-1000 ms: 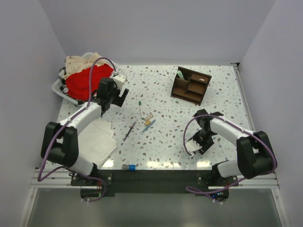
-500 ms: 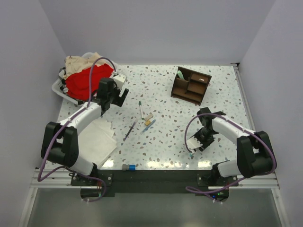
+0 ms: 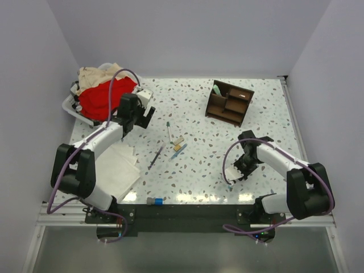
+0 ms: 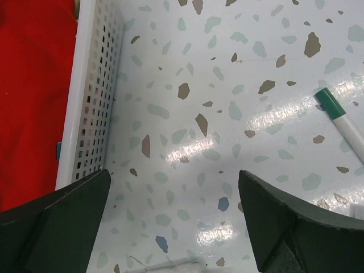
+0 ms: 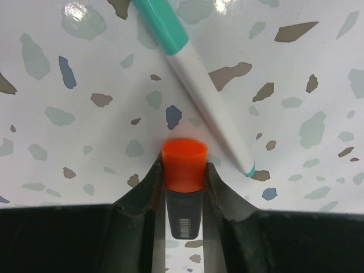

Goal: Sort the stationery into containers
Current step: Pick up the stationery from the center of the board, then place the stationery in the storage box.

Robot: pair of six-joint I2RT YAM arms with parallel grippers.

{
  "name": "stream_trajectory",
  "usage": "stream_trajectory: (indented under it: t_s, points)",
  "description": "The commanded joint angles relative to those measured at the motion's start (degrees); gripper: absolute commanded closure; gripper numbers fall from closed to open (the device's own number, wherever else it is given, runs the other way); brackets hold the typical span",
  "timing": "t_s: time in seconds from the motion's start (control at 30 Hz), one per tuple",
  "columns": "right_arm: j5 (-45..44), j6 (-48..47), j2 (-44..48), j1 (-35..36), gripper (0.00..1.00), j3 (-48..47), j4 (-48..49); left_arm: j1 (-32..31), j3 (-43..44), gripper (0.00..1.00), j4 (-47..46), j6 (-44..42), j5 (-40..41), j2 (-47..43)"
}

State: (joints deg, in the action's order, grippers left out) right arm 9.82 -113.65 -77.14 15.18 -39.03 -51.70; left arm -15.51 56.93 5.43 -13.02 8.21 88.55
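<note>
Backdrop: pale walls on three sides, speckled counter in play, both arms bolted at its near edge.
Far left: white basket in the back corner, piled with a red cloth and a beige one behind it.
Left arm: stretched up toward that basket, left fingers spread wide and holding nothing. Bare counter shows between them, and the basket's perforated wall is just to one side.
Near left: folded white cloth lying flat beside the left arm.
Front edge: grey-blue stub all alone at the near rim.
Centre cluster: black pen on a slant. Just right of it is a green-capped white pen pointing away from the arms, with a tan eraser by its near end and a blue pen just nearer than that.
Back right: dark brown organizer turned at an angle, well apart from the cluster. Something pale green shows in its far-left compartment.
Right arm: bent low at the near right, right fingers down close over the counter.
Grip: there it is, the orange highlighter pinched at its cap, one finger pressed on each side. Whether it is off the counter I cannot tell.
Alongside: teal-capped white pen lying slantwise just right of the highlighter, close by but apart.
</note>
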Motion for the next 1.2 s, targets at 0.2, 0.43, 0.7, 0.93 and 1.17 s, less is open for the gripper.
stream_trajectory:
  t_s: [0.2,0.43,0.7,0.93,1.17]
  points:
    - [9.9,23.4,-6.1,-0.5,1.00,-30.6,1.2,-0.3,6.5,0.00,-0.2,0.4,-2.6,3.2]
    - [14.0,70.7,-22.6,-1.3,1.00,-61.4,13.2,-0.3,10.3,0.00,1.0,0.1,-2.8,6.6]
    - [10.8,100.4,-28.8,-2.6,1.00,-62.0,41.1,-0.2,13.3,0.00,4.8,-0.4,-3.7,7.8]
    - [8.5,104.4,-35.0,-3.1,1.00,-64.6,46.5,-0.3,14.0,0.00,6.3,-2.1,-2.0,8.3]
    - [7.8,104.1,-36.5,-3.8,1.00,-63.2,48.6,-0.3,16.6,0.00,7.3,-2.4,-1.4,10.2]
